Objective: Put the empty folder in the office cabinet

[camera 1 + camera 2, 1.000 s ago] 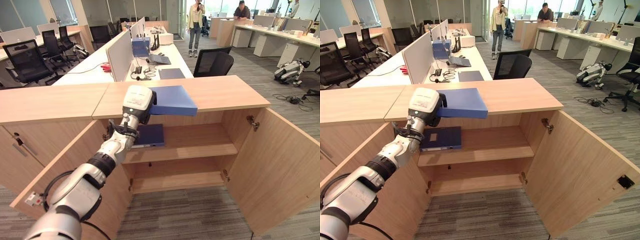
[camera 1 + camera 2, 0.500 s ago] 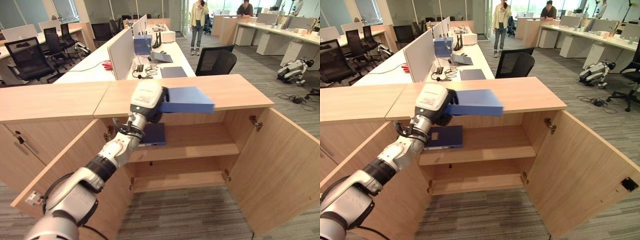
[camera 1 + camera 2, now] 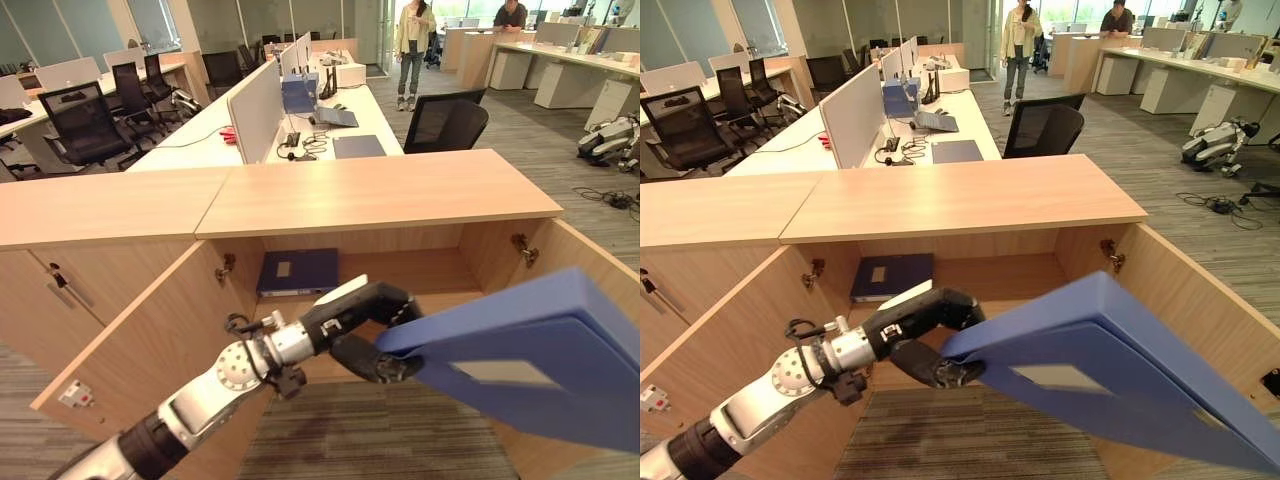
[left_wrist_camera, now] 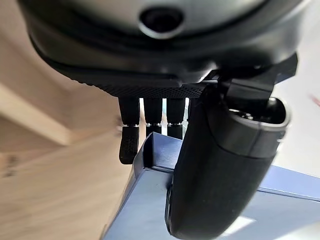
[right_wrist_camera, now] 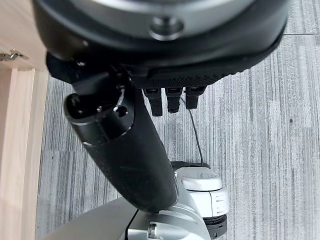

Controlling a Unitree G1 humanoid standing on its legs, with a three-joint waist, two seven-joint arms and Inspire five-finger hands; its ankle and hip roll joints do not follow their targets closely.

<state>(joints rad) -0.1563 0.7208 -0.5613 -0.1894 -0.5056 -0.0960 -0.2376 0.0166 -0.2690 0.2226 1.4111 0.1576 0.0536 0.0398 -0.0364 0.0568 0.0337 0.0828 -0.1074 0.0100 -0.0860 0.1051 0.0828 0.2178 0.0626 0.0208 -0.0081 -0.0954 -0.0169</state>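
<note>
My left hand [image 3: 365, 325] is shut on the near edge of a large blue folder [image 3: 540, 360], fingers on top and thumb beneath, as the left wrist view shows on the folder [image 4: 150, 215]. The folder hangs tilted in front of the open wooden cabinet [image 3: 380, 190] and over its right door. A second blue folder [image 3: 297, 271] lies flat at the left of the cabinet's upper shelf. My right hand [image 5: 125, 150] hangs over the grey carpet with its fingers [image 5: 172, 102] relaxed and nothing in it.
Both cabinet doors stand wide open, the left door [image 3: 150, 340] and the right door [image 3: 1200, 300]. Beyond the cabinet are desks with a divider [image 3: 255, 105], office chairs [image 3: 445, 122], a standing person [image 3: 412, 30] and a robot dog [image 3: 1210, 140] on the floor.
My left hand has swung the folder away from the cabinet top to a spot in front of the open cabinet, much nearer the camera. The view has also shifted a little.
</note>
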